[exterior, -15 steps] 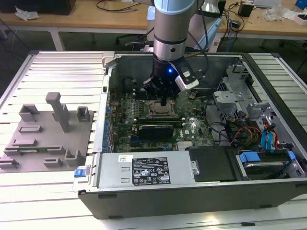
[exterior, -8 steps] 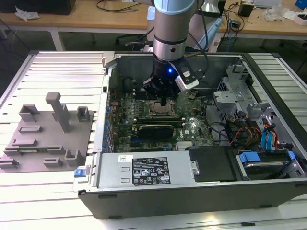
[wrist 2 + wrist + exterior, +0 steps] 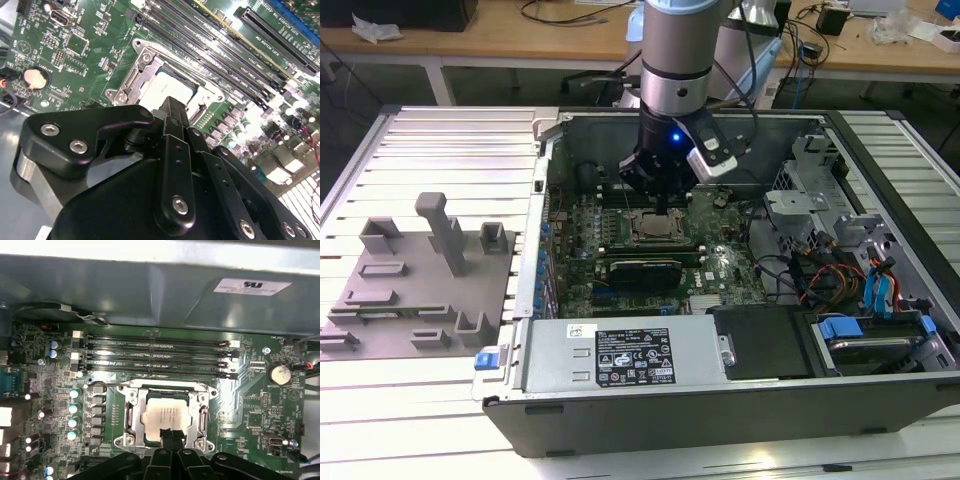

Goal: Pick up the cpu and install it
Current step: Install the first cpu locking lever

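In the exterior view the arm point(image 3: 672, 60) is reaching down into an open computer case point(image 3: 880, 400) that is lying on a pale ribbed surface point(image 3: 450, 135). The hand point(image 3: 660, 207) is hanging just above the square metal-framed socket point(image 3: 654, 228) near the middle of the green motherboard point(image 3: 720, 265). The cpu point(image 3: 167, 414) is lying flat inside that socket point(image 3: 131, 412), silvery top facing up and the metal frame running around it on all sides; in the second wrist view the cpu point(image 3: 167, 89) is sitting in the same socket point(image 3: 131, 80). The fingers point(image 3: 176, 439) of the hand point(image 3: 170, 434) are looking pressed together, with nothing pinched between them. Their tips are hovering over one edge of the cpu, and I cannot tell whether they are touching it. In the second wrist view the hand point(image 3: 172, 104) is pointing its narrow tip at the chip's near edge. Long dark memory slots point(image 3: 155, 352) are running beside the socket, and a round coin battery point(image 3: 280, 374) is sitting well apart from it. On the exterior view's left, a grey plastic tray point(image 3: 410, 270) with raised blocks is resting on the surface outside the case. A boxy power supply point(image 3: 630, 355) is lying along the near side of the case.
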Motion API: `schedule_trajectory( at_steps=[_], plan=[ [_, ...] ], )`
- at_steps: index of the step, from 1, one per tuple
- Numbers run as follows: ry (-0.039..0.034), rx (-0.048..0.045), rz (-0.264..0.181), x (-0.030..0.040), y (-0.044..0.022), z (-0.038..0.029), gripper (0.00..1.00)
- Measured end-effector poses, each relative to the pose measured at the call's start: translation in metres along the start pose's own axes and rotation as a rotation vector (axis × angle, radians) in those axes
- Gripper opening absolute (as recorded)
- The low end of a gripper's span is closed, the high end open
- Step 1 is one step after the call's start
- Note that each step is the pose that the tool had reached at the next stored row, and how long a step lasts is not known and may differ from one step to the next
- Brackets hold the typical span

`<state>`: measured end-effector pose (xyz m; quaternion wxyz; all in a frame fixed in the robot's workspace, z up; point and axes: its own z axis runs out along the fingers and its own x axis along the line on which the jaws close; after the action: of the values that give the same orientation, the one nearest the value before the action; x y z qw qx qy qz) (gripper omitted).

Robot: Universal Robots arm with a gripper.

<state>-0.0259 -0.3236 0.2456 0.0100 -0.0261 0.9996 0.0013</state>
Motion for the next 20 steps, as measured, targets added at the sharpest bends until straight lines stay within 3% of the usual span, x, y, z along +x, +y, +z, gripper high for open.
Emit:
schedule_trajectory(
  at_steps=[4,7,14,20],
  plan=[
    [0.0,-0.0001,0.0,-0.0002,0.0,-0.0098,0.11],
    [0.0,-0.0001,0.0,-0.0004,0.0001,-0.021,0.11],
    [0.0,0.0,0.0,0.0,0.0001,-0.0216,0.11],
    [0.0,-0.0001,0.0,0.0072,0.0004,-0.0218,0.11]
  ],
)
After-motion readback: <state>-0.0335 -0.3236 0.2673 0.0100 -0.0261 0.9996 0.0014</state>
